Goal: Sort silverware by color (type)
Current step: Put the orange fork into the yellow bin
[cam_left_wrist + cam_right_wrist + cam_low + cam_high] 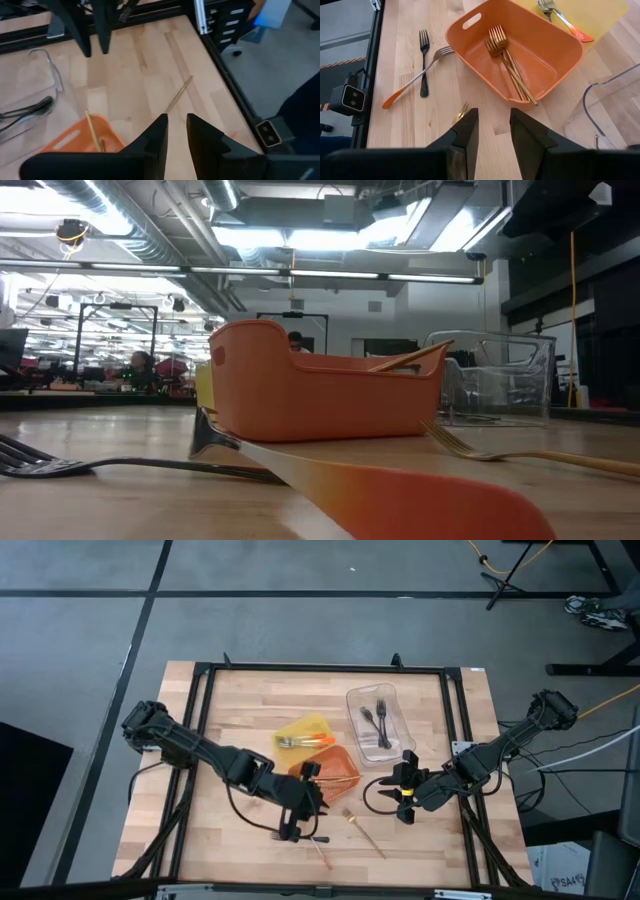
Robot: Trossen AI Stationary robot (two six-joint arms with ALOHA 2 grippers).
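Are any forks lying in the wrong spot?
Yes. Three are loose on the table, not in trays: a black fork crossed by an orange-handled fork, and a gold fork alone near the right claw. The other gold forks lie in the orange tray.

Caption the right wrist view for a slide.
Gold forks lie in the orange tray; a black fork and orange-handled fork cross on the table.

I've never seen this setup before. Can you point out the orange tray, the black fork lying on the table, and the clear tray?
orange tray [559, 46]: right wrist view, on its rim.
black fork [424, 65]: right wrist view, on its handle.
clear tray [357, 726]: high view, on its side wall.
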